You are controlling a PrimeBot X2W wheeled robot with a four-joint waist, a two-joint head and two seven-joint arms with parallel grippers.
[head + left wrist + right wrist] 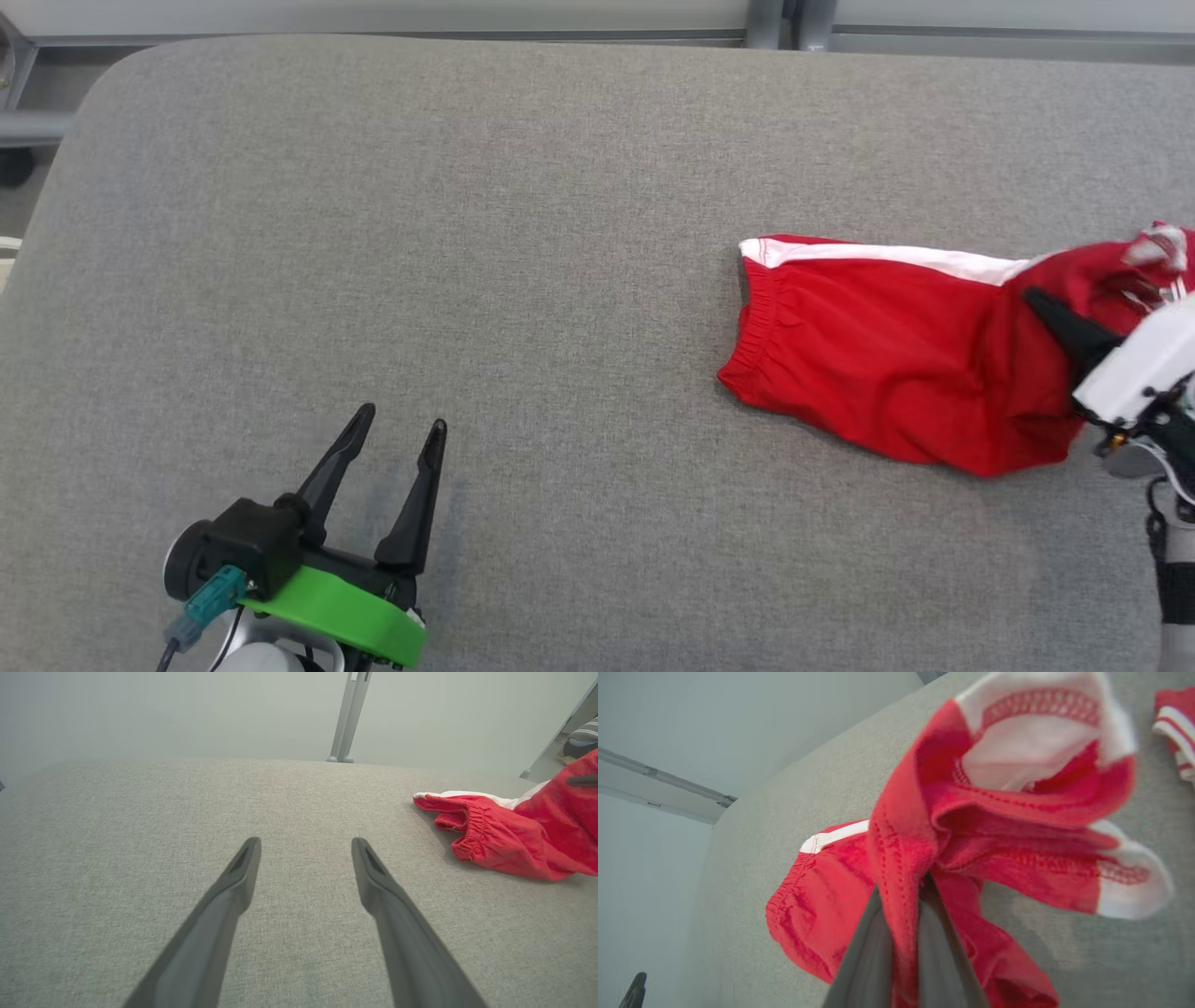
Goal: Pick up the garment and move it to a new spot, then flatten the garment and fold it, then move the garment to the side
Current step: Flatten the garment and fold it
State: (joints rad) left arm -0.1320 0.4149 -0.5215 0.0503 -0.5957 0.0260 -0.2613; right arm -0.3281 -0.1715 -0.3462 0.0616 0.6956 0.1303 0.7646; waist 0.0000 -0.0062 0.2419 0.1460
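- At the right edge of the grey fabric table [560,187], red white-striped shorts [868,364] lie, one end lifted.
- Right gripper [1046,308] clamps that end; left gripper [402,420] stands open.
- Lay the lifted end down and release it.

No legible text or labels
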